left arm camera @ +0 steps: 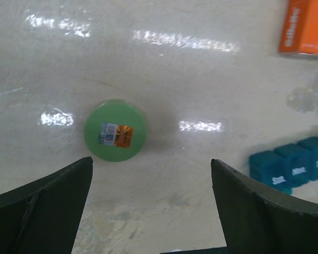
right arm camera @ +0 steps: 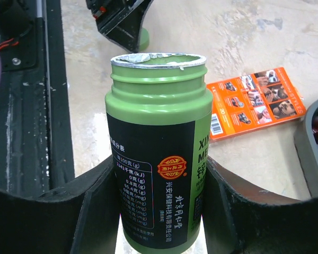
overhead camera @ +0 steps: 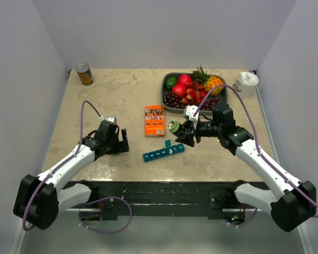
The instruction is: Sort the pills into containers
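Pill organiser [overhead camera: 163, 151]: seemingly light, rigid plastic, best pinched across its narrow width; beside it, right gripper [right arm camera: 159, 174] clamps the uncapped green bottle [right arm camera: 159, 106], left gripper [left arm camera: 152, 160] agape.

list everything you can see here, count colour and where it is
organiser: 1, teal, front centre of table
bottle: 1, green with black label, uncapped, held over table centre
cap: 1, green, on table ahead of left end effector
box: 1, orange, flat at table centre
tray: 1, dark grey, far side right of centre, holds mixed fruit
can: 1, orange label, far left corner
round item: 1, white, far right corner; kind unclear
table: 1, beige
left end effector: 1, black, open, above the cap
right end effector: 1, black, shut on bottle
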`<state>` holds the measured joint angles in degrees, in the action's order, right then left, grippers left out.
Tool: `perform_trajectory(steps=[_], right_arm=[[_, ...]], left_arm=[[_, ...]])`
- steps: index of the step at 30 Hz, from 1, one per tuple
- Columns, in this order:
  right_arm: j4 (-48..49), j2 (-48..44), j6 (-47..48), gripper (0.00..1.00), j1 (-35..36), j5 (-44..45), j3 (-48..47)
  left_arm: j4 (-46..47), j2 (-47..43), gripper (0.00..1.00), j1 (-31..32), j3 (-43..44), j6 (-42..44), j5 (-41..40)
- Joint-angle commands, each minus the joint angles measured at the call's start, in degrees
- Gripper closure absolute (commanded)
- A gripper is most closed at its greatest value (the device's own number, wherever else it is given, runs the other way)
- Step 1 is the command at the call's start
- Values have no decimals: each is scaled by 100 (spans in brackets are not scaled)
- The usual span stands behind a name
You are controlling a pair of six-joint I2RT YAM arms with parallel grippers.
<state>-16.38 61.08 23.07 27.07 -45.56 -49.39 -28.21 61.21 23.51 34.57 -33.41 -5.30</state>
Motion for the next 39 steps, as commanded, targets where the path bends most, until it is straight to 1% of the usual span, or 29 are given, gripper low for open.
perform_trajectory(steps=[1, 4, 7, 8, 11, 12, 13, 14, 17, 19, 20, 21, 22, 24, 25, 26, 27, 28, 29, 30, 31, 32, 33, 34, 35, 36, 37, 38, 39], right_arm=[[1156, -350, -198, 100, -61, -32, 174], [1207, -614, -224, 100, -140, -58, 411], [1609, -764, -443, 100, -237, -216, 710], [1768, -816, -539, 100, -281, -295, 763], [1981, -878, -716, 100, -325, -322, 878], [1990, -878, -760, 100, -334, -339, 895], [1946, -905, -760, 100, -334, -331, 896], [1911, -913, -743, 100, -334, -331, 904], [1805, -984, -681, 100, -343, -339, 974], [1753, -1036, -681, 100, -343, -348, 1018], [1735, -1054, -672, 100, -351, -348, 1045], [1717, -1089, -655, 100, -352, -348, 1062], [1691, -1107, -655, 100, -378, -383, 1071], [1482, -1124, -454, 100, -387, -462, 1028], [1158, -1133, -313, 100, -413, -558, 1010], [885, -1142, -112, 100, -439, -872, 914], [534, -1151, 508, 100, -448, -954, 844], [96, -1203, 653, 100, -492, -963, 808], [-39, -1238, 751, 100, -544, -955, 764], [-206, -1265, 1030, 100, -580, -937, 746], [-434, -1291, 1146, 100, -641, -928, 729], [-471, -1326, 1199, 100, -659, -902, 729], [-506, -1327, 1235, 100, -685, -902, 729], [-559, -1327, 1244, 100, -720, -919, 729], [-568, -1301, 1200, 100, -721, -928, 711], [-577, -1292, 1156, 100, -721, -893, 702], [-629, -1283, 1147, 100, -721, -850, 685], [-682, -1239, 1112, 100, -721, -797, 632], [-734, -1221, 1112, 100, -729, -640, 588]], left_arm=[[-221, 259, 4, -39, 217, -228, -700], [-150, 513, 5, -39, 200, -201, -1008], [95, 865, 7, -39, 200, -78, -982], [209, 918, 11, -39, 182, -17, -973], [430, 1182, 13, -39, 226, 89, -947], [508, 1261, 19, -48, 261, 132, -929], [527, 1401, 19, -39, 287, 142, -946], [544, 1463, 25, -48, 305, 168, -964], [527, 1622, 28, -39, 358, 150, -982], [492, 1648, 37, -48, 340, 142, -1017], [465, 1648, 38, -48, 340, 142, -1086], [439, 1640, 42, -48, 349, 185, -1105], [421, 1640, 52, -48, 366, 212, -1122], [430, 1553, 63, -48, 419, 369, -1079], [456, 1491, 78, -39, 437, 457, -1000], [509, 1395, 84, -48, 454, 562, -686], [614, 1133, 88, -39, 498, 764, -474], [702, 956, 94, -39, 516, 887, -176], [833, 763, 96, -22, 533, 967, 671], [1200, 378, 99, -22, 560, 985, 1167], [1456, 217, 100, -13, 577, 916, 1659], [1963, 103, 100, 22, 647, 793, 2664], [2229, -3, 100, 57, 691, 383, 3066], [2536, -21, 100, 232, 735, 153, 3679], [3340, -13, 100, 355, 753, -119, 3877], [3731, 48, 100, 496, 727, -662, 4009], [4083, 110, 100, 775, 710, -911, 4185], [4687, 180, 100, 900, 683, -1131, 4212], [4945, 329, 100, 1032, 674, -1463, 4213]])
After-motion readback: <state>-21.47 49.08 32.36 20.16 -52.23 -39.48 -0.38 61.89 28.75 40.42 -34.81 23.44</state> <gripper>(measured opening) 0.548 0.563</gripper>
